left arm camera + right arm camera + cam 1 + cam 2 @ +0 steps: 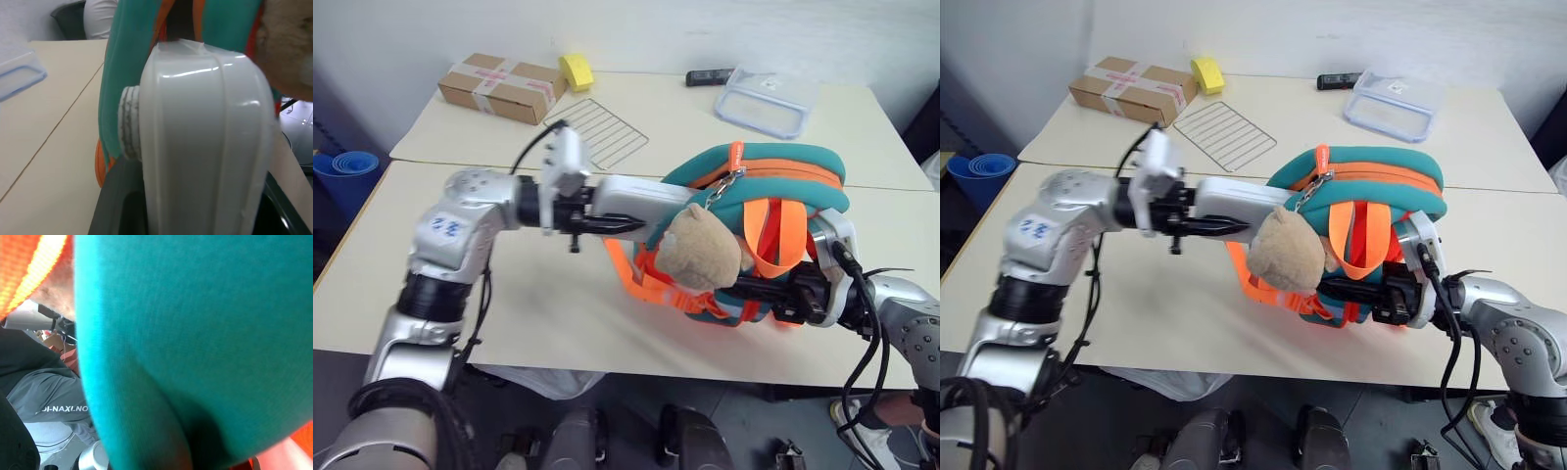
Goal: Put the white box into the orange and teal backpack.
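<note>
Right hand [781, 294], fingers pressed together, is bracing the orange and teal backpack [759, 186] on the surface [548, 313]; I'm carrying the white box [631, 201], pinched in my left hand [622, 226], against its side. Insertion remaining.

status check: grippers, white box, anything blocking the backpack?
Left gripper shut on white box, its far end at backpack opening. Right gripper shut on backpack's side. Plush toy hangs beside the entry.

Orange and teal backpack [773, 186] – tan plush toy [700, 250], white box [631, 196]
</note>
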